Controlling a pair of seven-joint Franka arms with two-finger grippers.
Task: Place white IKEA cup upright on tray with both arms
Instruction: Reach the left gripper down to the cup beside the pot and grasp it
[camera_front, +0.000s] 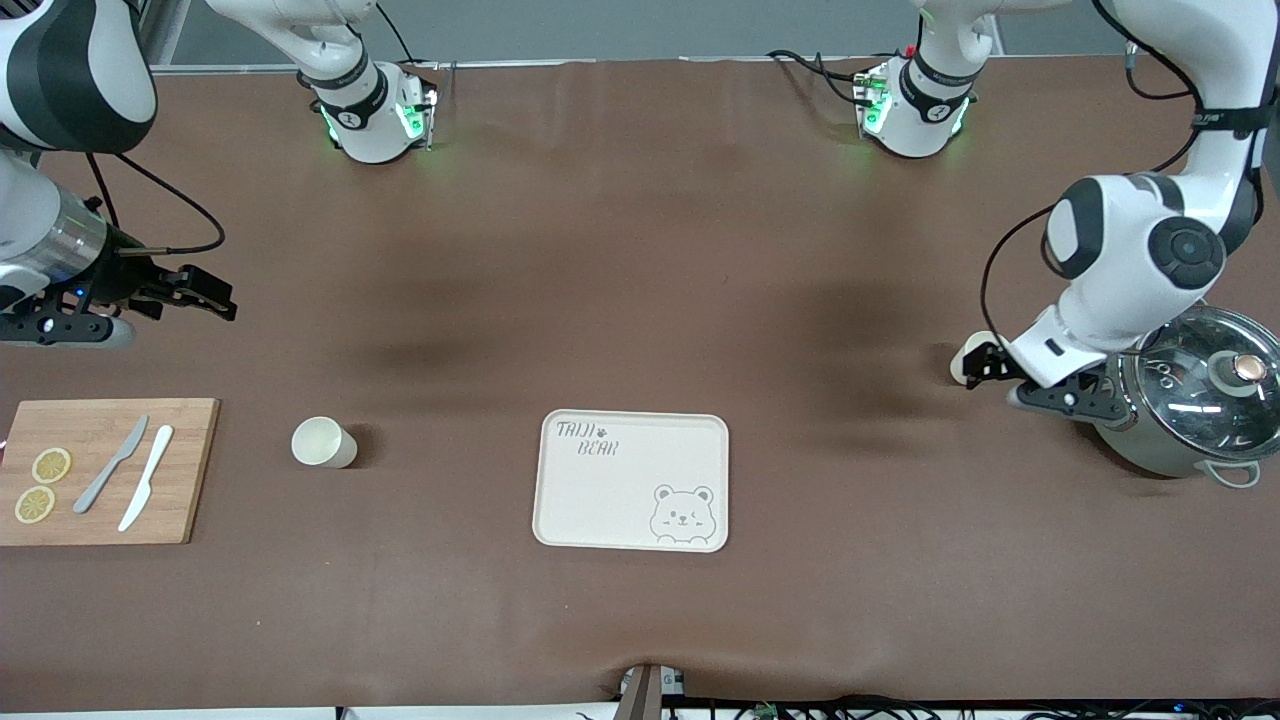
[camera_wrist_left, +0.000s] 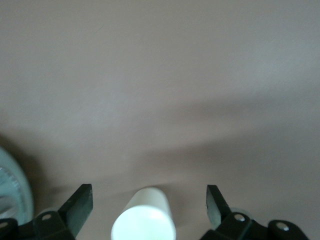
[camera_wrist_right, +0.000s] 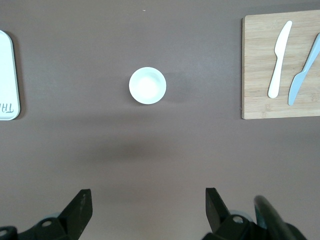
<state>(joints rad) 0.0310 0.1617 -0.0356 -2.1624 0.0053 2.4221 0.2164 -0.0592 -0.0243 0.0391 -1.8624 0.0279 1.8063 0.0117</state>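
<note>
White cup (camera_front: 323, 442) (camera_wrist_right: 147, 85) stood upright on the brown table (camera_front: 640, 250), mouth up, between the cutting board (camera_front: 110, 470) (camera_wrist_right: 260, 65) and the tray (camera_front: 632, 480) (camera_wrist_right: 9, 75); it touched neither and was not on the tray; tray lay flat near the middle of the table, bear face at the corner nearest the front camera toward the left arm's end, nothing on it.

Right gripper (camera_front: 205, 295) (camera_wrist_right: 148, 197) hung over bare table at the right arm's end, fingers spread wide, holding nothing; the cup showed well clear of it in the right wrist view.

Left gripper (camera_front: 990, 380) (camera_wrist_left: 150, 195) was well above the table at the left arm's end, just beside the pot (camera_front: 1190, 405) (camera_wrist_left: 12, 185); fingers wide apart; a white cylinder (camera_front: 965, 352) (camera_wrist_left: 143, 217), cup-like, sat between them with a gap on each side, not gripped; could not tell whether it stood or lay on its side.

Pot had a glass lid (camera_front: 1215, 380) on.

Cutting board carried two lemon slices (camera_front: 50, 465), a grey knife (camera_front: 110, 465) (camera_wrist_right: 302, 70) and a white knife (camera_front: 146, 478) (camera_wrist_right: 279, 60), the knives side by side, apart.
</note>
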